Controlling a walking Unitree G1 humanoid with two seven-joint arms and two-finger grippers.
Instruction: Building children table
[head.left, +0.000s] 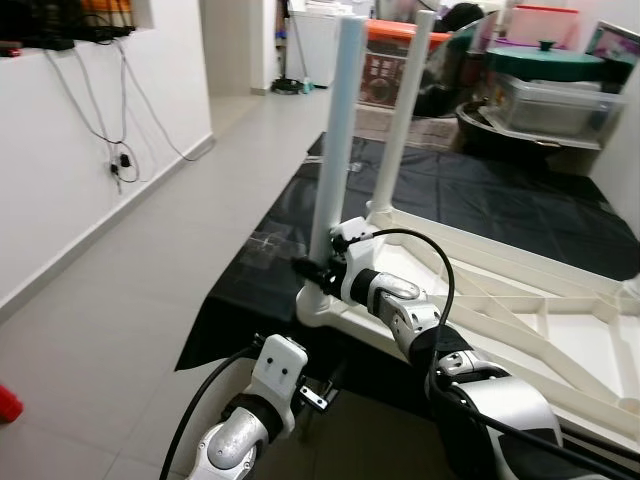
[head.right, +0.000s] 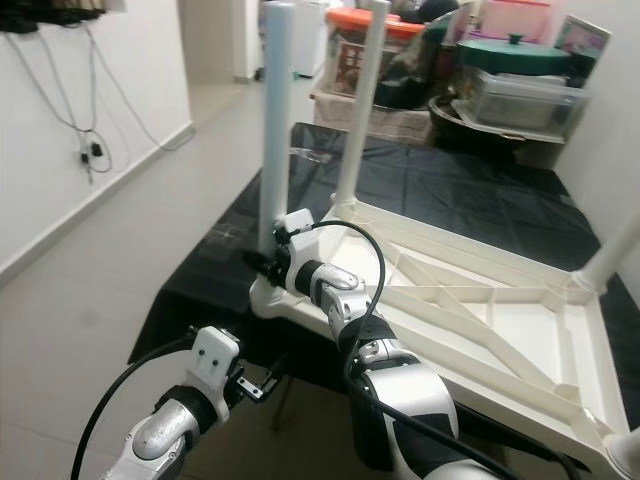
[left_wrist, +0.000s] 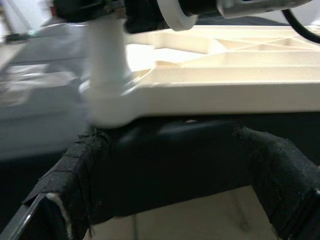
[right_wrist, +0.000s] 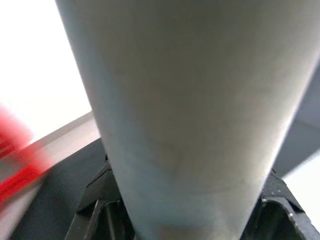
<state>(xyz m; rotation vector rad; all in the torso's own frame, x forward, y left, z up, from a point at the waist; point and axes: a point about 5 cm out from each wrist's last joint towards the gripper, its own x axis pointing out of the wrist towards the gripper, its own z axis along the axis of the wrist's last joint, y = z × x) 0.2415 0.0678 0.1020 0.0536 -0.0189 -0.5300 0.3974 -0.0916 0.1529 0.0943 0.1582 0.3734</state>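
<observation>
— Where do we have the right end effector (head.left: 312, 266)?

— Clamped around the base of the pale blue leg (head.left: 335, 140), just above the socket at the near left corner of the upturned tabletop (head.left: 520, 320). In the right wrist view the leg (right_wrist: 190, 115) sits between our two black fingers (right_wrist: 97, 210), one on each side.

— And the left end effector (head.left: 318, 396)?

— Lower down, just beside the near edge of the black mat (head.left: 480, 200), under that same corner. Its fingers (left_wrist: 70, 175) are spread apart with nothing between them; the left wrist view looks across at the socket (left_wrist: 107, 102) and the cream rim.

— Where is the table itself?

— Lying upside down on the mat, ribs facing up. The blue leg stands upright in its corner, and a white leg (head.left: 400, 115) stands upright at the far left corner.

— Beyond that?

— Grey floor tiles (head.left: 130, 290) to our left, a white wall with hanging cables (head.left: 115, 120), and storage boxes (head.left: 545, 100) past the far edge of the mat.
</observation>
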